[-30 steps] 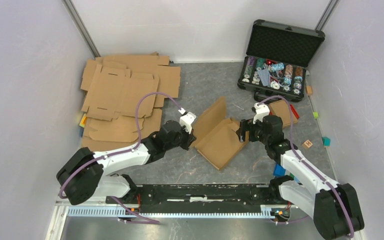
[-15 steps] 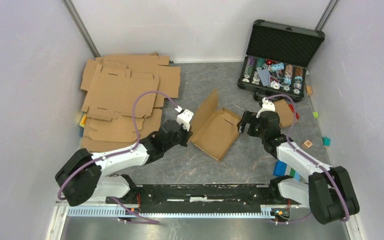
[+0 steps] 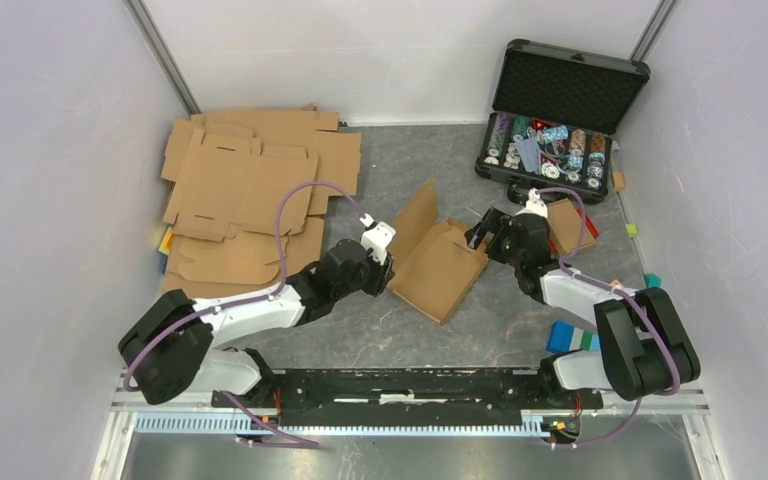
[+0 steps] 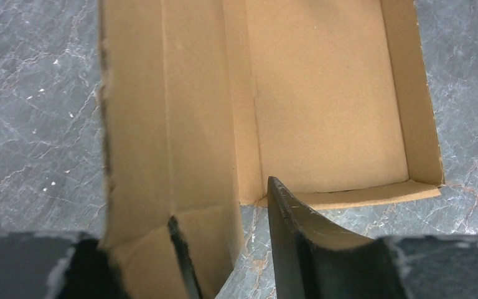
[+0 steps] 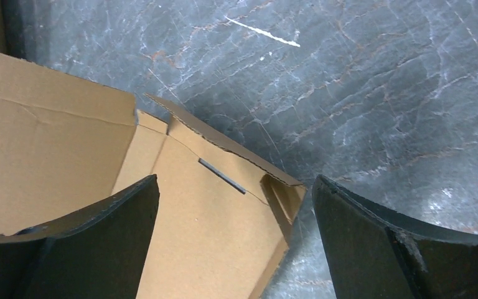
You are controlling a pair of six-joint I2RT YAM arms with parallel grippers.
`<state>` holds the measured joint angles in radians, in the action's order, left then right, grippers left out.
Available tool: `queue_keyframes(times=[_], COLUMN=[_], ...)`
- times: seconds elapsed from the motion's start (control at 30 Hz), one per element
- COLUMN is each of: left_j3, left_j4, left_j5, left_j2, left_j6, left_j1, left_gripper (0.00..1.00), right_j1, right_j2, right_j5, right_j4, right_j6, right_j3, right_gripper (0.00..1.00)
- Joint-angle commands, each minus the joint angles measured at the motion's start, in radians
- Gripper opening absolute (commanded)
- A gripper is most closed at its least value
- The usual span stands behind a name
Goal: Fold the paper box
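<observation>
The paper box (image 3: 438, 268) lies on the grey table between my arms, partly folded, with its left flap (image 3: 415, 218) standing up. My left gripper (image 3: 387, 268) is at the box's left edge. In the left wrist view the upright flap (image 4: 162, 124) stands between the partly open jaws of the left gripper (image 4: 221, 199). The flap rests against the left finger (image 4: 183, 261), and a strip of table shows before the right finger (image 4: 286, 237). My right gripper (image 3: 487, 232) is wide open over the box's far right corner (image 5: 274, 187), beside a slot (image 5: 222, 175), and holds nothing.
A pile of flat cardboard blanks (image 3: 250, 190) lies at the back left. An open black case of poker chips (image 3: 558, 110) stands at the back right. A small cardboard piece (image 3: 568, 222) and coloured blocks (image 3: 570, 338) lie by the right arm. Walls close in on both sides.
The box has come down from a tilted pose to lie flatter and has shifted slightly. My right gripper has moved back toward the far corner.
</observation>
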<state>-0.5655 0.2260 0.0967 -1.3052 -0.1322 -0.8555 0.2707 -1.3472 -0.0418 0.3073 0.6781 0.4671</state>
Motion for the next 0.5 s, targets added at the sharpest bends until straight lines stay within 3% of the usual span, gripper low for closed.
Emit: queue_keyframes(times=[0.0, 0.3, 0.47], left_j3=[-0.064, -0.063, -0.086], left_j4=[0.017, 0.083, 0.076], left_j5=[-0.052, -0.165, -0.204], left_j2=[-0.031, -0.031, -0.064], left_j6=[0.006, -0.034, -0.058], left_j1=[-0.005, -0.005, -0.005], left_gripper=[0.46, 0.59, 0.55], right_j1=[-0.007, -0.007, -0.007], right_j2=[-0.036, -0.057, -0.036], right_j5=[0.038, 0.100, 0.099], right_j4=[0.086, 0.090, 0.082], right_j6=[0.059, 0.058, 0.045], right_j3=[0.027, 0.002, -0.010], right_gripper=[0.97, 0.96, 0.96])
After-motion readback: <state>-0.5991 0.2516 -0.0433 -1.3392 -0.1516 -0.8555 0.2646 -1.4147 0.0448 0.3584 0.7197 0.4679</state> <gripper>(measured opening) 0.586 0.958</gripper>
